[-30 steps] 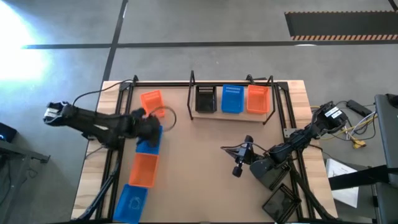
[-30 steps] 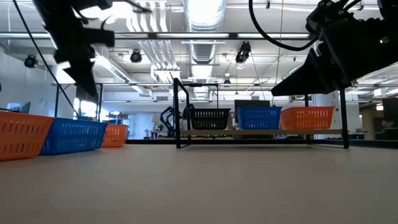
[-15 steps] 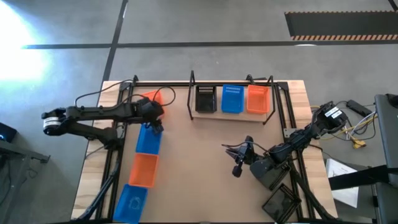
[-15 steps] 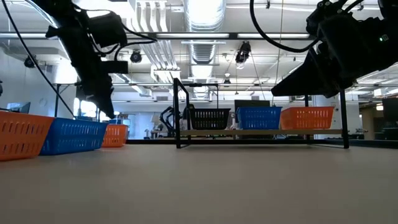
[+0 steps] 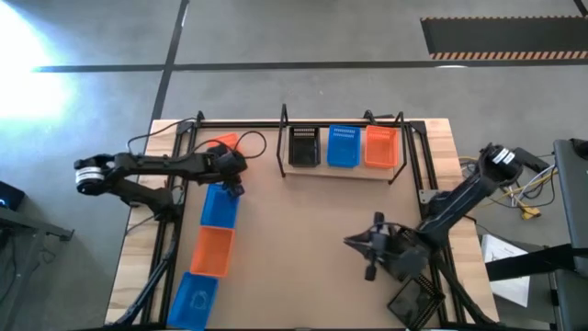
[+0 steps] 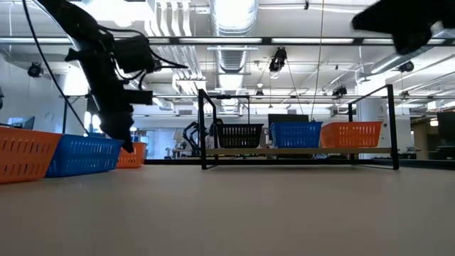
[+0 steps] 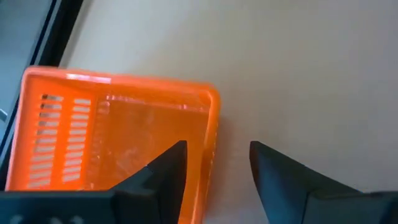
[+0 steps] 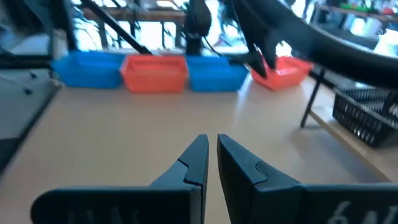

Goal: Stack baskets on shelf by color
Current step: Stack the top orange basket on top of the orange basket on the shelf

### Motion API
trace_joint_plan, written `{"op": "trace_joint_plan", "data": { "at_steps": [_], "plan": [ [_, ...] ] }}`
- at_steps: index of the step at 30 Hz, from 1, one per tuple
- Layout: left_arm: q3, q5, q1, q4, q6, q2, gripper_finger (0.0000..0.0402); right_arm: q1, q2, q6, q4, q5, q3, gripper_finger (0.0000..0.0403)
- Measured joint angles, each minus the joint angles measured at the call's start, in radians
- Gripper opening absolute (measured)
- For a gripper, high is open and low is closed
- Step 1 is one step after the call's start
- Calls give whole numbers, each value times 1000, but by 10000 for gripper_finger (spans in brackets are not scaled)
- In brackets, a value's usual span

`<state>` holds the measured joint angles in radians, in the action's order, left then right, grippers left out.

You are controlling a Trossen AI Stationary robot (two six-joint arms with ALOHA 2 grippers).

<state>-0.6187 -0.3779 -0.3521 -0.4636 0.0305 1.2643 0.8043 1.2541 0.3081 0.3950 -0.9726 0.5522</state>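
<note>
An orange basket [image 5: 223, 142] [image 7: 118, 143] stands on its base near the table's far left corner, heading a row of blue [image 5: 219, 206], orange [image 5: 213, 250] and blue [image 5: 193, 299] baskets. My left gripper [image 5: 233, 184] [image 7: 217, 146] [image 6: 126, 142] is open just above it, one finger over the basket's inside and one over the table, either side of one wall [image 7: 212, 134]. The shelf [image 5: 342, 175] at the far edge carries a black [image 5: 302, 145], a blue [image 5: 343, 145] and an orange [image 5: 379, 145] basket. My right gripper [image 5: 372, 256] [image 8: 211, 155] is shut above the table's near right part.
A black basket [image 5: 418, 299] lies at the table's near right corner, beside the right arm's base. Black arm frames [image 5: 179, 156] run along both table sides. Bare tabletop [image 5: 294, 248] lies between the basket row and the right arm.
My left gripper has swung from above the blue basket toward the far edge and come down over the orange basket's wall. My right arm has drawn back toward the table's near right corner, leaving most of the low view. No basket has moved.
</note>
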Motion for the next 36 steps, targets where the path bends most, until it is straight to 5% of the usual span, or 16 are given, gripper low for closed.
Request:
{"op": "trace_joint_plan", "data": {
  "at_steps": [6, 13, 21, 32, 36],
  "plan": [
    [-22, -1, -27, 67, 15, 109, 111, 108, -33, -22, -4, -110, 0, 27],
    [-70, 20, -15, 47, 92, 162, 13, 150, 1, -20, 4, -153, 4, 27],
    [-147, 29, 90, -106, 107, 52, 1, 182, 7, -43, 5, -156, 40, 27],
    [-225, 20, 505, -94, 89, -209, 0, 187, 11, -51, 6, -161, 47, 27],
    [-244, -104, 718, 18, 5, -180, 0, 187, 11, -50, 6, -193, 47, 27]
  ]
}}
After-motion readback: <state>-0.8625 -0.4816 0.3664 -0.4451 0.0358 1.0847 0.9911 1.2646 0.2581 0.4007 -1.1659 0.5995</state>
